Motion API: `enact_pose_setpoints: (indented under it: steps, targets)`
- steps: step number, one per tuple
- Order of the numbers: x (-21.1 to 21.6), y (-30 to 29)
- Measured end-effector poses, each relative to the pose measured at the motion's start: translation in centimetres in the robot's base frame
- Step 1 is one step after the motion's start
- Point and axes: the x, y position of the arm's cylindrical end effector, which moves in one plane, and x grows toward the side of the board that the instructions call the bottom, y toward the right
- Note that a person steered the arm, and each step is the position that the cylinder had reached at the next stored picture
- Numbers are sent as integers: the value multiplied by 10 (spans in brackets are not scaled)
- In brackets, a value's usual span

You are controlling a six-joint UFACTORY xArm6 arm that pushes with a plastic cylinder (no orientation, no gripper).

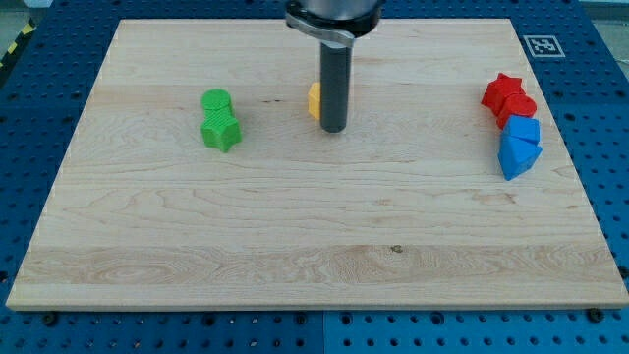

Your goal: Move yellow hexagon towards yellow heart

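A pale wooden board [314, 226] lies on a blue pegboard. In the upper centre, my tip [334, 130] touches a partly hidden yellow block [314, 100]; there is no pincer.

The board [314, 226] is pale wood with fine lengthwise grain and a smooth matt face; the rod above my tip [334, 130] is dark with a dull sheen, like metal; the green blocks [220, 119], red blocks [508, 96], blue blocks [519, 146] and yellow block [314, 100] look like matt plastic, faintly ridged.
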Motion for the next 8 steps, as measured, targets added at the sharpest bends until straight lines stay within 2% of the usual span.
enact_pose_setpoints:
  steps: [3, 5, 6, 8]
  targets:
    - [-3, 3]
    - [-42, 1]
    - [-45, 1]
    - [-27, -13]
